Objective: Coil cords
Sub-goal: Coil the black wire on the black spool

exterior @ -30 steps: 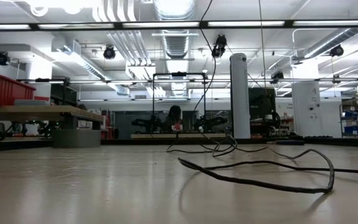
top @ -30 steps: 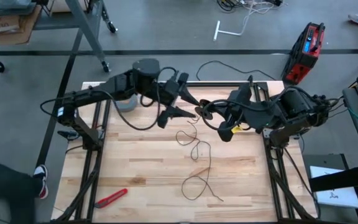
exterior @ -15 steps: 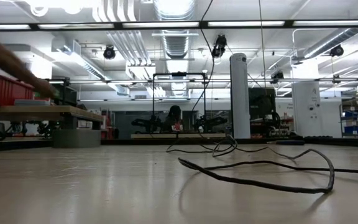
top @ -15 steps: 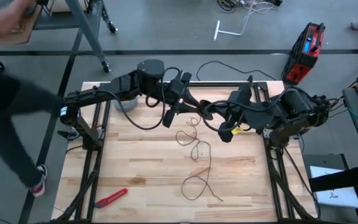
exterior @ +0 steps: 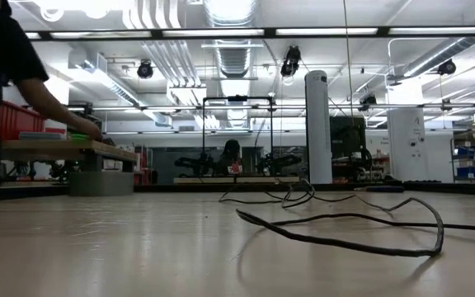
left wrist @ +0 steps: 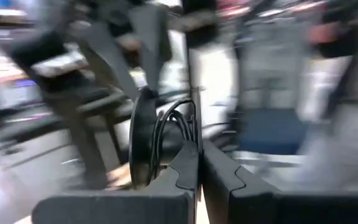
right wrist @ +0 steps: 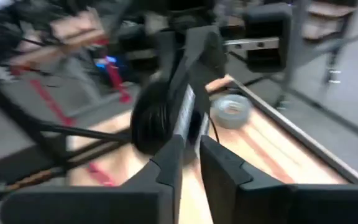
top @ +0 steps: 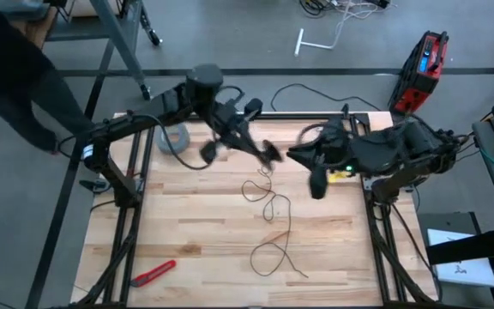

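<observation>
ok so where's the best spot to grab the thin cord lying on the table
Take the cord on its straight stretch between the two lower loops, coming straight down with the jaws across it. It lies flat on the table, and there a single strand runs alone, so probably nothing else gets pinched. The right gripper hangs nearer than the left gripper.

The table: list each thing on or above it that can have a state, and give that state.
cord: mostly uncoiled, loose loops on the table.
reel: raised off the table, between both tools.
left tool: shut on the reel.
right tool: close to the reel.
tape roll: lying flat.
</observation>
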`<control>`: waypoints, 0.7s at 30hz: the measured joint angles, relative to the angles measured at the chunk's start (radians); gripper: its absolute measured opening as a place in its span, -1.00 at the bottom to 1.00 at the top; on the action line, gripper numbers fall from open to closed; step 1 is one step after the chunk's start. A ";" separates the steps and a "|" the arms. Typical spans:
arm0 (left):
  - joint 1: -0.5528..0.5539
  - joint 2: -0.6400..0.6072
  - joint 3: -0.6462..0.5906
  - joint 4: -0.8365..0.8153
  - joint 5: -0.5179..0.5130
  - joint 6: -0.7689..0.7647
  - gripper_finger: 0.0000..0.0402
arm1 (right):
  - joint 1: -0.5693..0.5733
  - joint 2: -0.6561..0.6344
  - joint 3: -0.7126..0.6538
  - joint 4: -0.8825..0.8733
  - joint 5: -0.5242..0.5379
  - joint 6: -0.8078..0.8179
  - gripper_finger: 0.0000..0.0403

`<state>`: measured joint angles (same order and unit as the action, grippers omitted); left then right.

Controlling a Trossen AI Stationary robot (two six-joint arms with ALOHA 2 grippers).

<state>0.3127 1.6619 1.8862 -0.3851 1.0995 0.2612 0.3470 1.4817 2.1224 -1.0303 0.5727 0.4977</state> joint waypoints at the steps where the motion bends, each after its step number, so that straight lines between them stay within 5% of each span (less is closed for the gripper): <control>1: 0.022 0.000 0.000 0.000 0.085 0.005 -1.00 | 0.000 -0.006 0.001 0.002 -0.017 -0.005 -0.69; 4: 0.068 -0.004 0.000 0.001 0.215 0.040 -1.00 | 0.000 -0.012 0.003 -0.031 -0.032 -0.024 -0.58; 11: 0.096 -0.047 0.001 0.052 0.202 0.141 -1.00 | -0.016 0.030 -0.052 -0.255 0.030 0.023 -0.40; 21: 0.107 -0.143 0.001 0.112 0.146 0.087 -1.00 | -0.139 0.065 -0.388 0.032 -0.091 -0.109 -0.25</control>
<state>0.4201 1.5185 1.8870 -0.2728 1.2451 0.3482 0.2079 1.5471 1.7342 -0.9980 0.4813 0.3887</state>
